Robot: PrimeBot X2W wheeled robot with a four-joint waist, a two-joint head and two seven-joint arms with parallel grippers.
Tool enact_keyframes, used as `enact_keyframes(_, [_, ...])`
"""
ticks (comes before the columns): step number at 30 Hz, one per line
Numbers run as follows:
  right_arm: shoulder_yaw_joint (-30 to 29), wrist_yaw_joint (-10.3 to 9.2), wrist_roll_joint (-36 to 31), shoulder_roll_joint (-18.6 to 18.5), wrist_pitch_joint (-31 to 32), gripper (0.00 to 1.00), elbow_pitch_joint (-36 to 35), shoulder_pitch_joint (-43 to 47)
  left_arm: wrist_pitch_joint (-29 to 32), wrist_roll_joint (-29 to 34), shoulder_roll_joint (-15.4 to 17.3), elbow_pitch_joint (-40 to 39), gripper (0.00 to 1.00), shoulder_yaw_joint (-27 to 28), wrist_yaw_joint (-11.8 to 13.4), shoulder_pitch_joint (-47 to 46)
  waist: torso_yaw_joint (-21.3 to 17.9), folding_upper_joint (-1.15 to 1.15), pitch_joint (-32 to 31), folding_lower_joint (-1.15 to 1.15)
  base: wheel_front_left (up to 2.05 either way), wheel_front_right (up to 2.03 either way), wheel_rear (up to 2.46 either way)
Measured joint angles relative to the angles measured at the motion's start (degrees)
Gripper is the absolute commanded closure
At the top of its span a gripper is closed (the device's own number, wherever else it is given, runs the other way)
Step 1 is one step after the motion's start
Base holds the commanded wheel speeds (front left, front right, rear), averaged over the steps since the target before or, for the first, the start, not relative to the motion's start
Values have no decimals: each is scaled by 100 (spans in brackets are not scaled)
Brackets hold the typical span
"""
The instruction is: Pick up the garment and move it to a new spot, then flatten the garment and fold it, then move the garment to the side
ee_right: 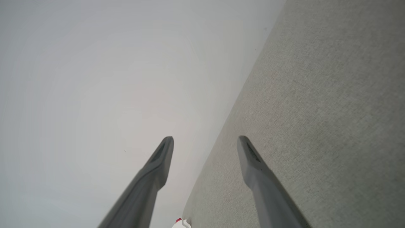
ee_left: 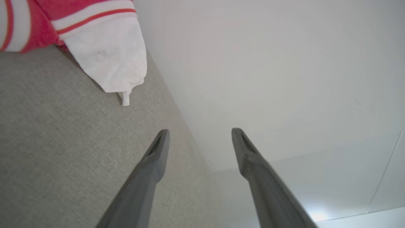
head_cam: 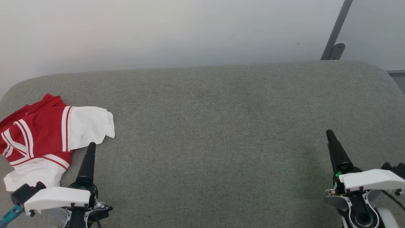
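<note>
Head view puts the garment [head_cam: 41, 133] at the middle left of the frame. It lies rumpled on the grey cushion [head_cam: 221, 126], its red body bunched and its white sleeve ends sticking out. My left gripper [head_cam: 91, 146] sits at the lower left, its tip near the edge of one white sleeve [head_cam: 90, 126]. In the left wrist view the jaws are spread wide with nothing between them. My right gripper [head_cam: 329, 133] waits at the lower right, well apart from the cloth, likewise spread and empty.

I judge the pick-up not yet begun. To do it well, I would swing my left gripper toward the upper left of its wrist view and pinch the bunched red body, not the sleeve end. A sleeve alone would probably let the rest trail and twist. I should come down shallow, so the tips catch cloth and do not dig into the cushion. Then I would lift clear before carrying it toward the bare middle of the frame.
</note>
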Motion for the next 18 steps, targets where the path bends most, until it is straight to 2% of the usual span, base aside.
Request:
enact_keyframes(8, [-70,0,-1082,-53,-192,0,51,-171,-190,1190,31,-132,0,110,0,-24,0,0,7,0,0,0,0])
enact_keyframes(18, [-23,0,-2496,-101,-401,0,166,-319,-398,2364,188,-213,0,-15,0,-21,3,0,20,0,0,0,0])
